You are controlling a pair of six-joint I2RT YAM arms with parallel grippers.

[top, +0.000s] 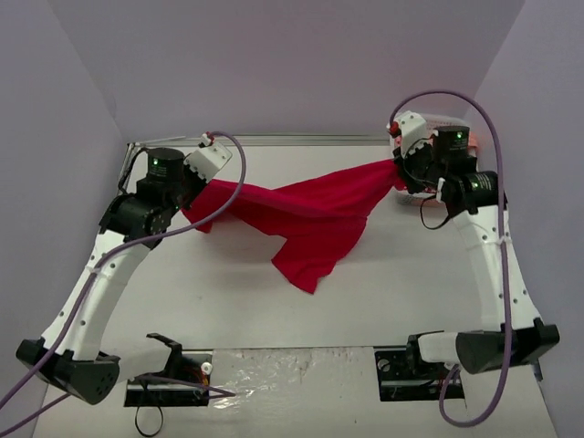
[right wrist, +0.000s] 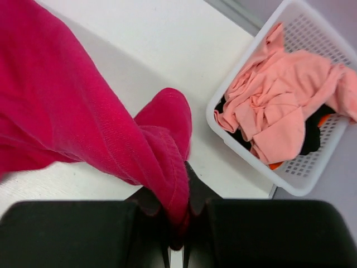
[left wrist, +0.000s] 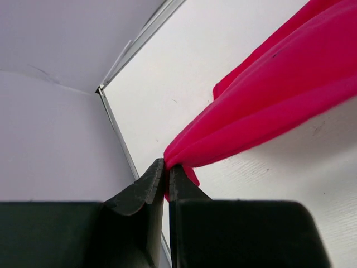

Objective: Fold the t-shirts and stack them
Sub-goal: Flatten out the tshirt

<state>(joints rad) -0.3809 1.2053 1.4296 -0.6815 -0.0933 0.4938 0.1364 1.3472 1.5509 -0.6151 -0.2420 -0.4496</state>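
Our left claw and right claw are each clamped shut on the red shirt, which is stretched between them over the table. A pink shirt lies in the basket.

The right tool is clamped on a bunched fold of the crimson t-shirt, which stretches up and left from it over the white tabletop; up and right of the tool stands a white lattice basket holding a crumpled salmon-pink t-shirt over a black garment.
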